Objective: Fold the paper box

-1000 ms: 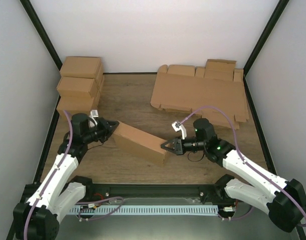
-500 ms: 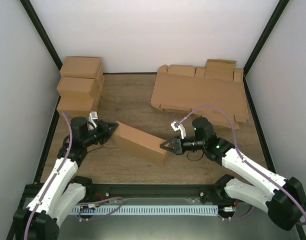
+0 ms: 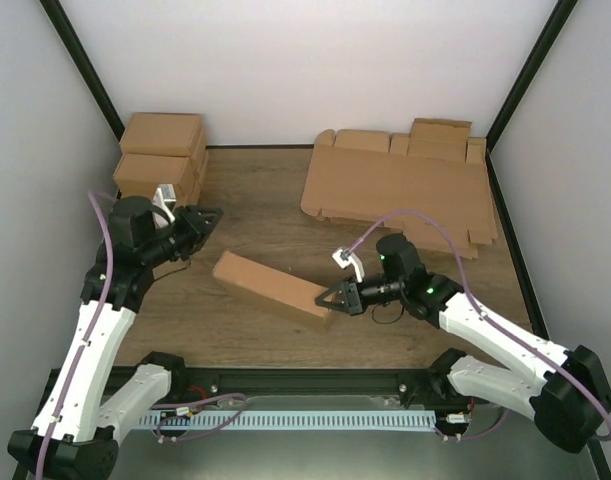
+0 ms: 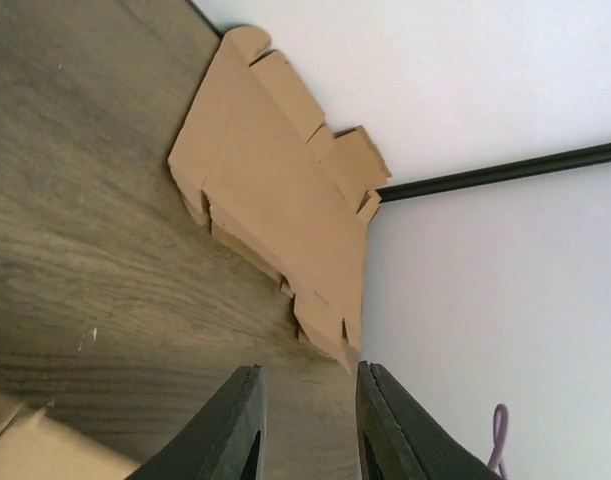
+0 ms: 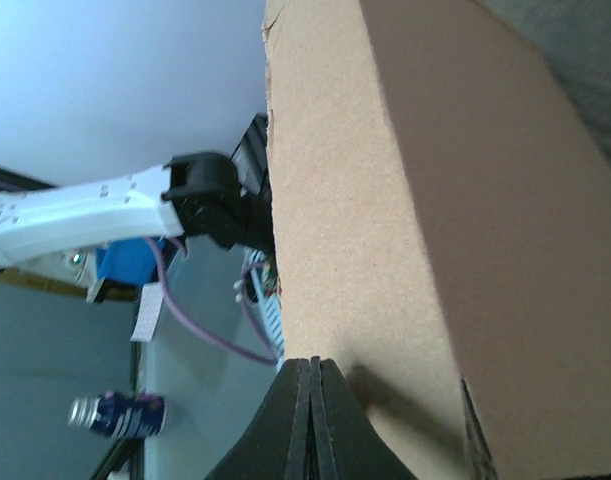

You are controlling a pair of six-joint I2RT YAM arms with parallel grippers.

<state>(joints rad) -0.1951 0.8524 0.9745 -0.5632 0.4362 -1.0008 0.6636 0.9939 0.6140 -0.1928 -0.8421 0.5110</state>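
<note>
The paper box (image 3: 272, 285) lies on the wooden table as a long, closed brown block, slanting from upper left to lower right. My right gripper (image 3: 326, 298) is shut, its tips against the box's right end; in the right wrist view the closed fingertips (image 5: 310, 366) press the cardboard face (image 5: 405, 200). Up and to the left of the box, my left gripper (image 3: 211, 217) is raised clear of it, its jaws a little apart with nothing between them (image 4: 307, 400). A corner of the box (image 4: 20, 450) shows at the bottom left of the left wrist view.
A sheaf of flat cardboard blanks (image 3: 395, 190) lies at the back right, also seen in the left wrist view (image 4: 275, 190). Folded boxes (image 3: 162, 158) are stacked at the back left. A black frame rail (image 3: 315, 380) runs along the near edge.
My left gripper opened, let go of the box's left end and rose back to the left. The box shifted slightly left and settled flatter, with the shut right gripper following its right end.
</note>
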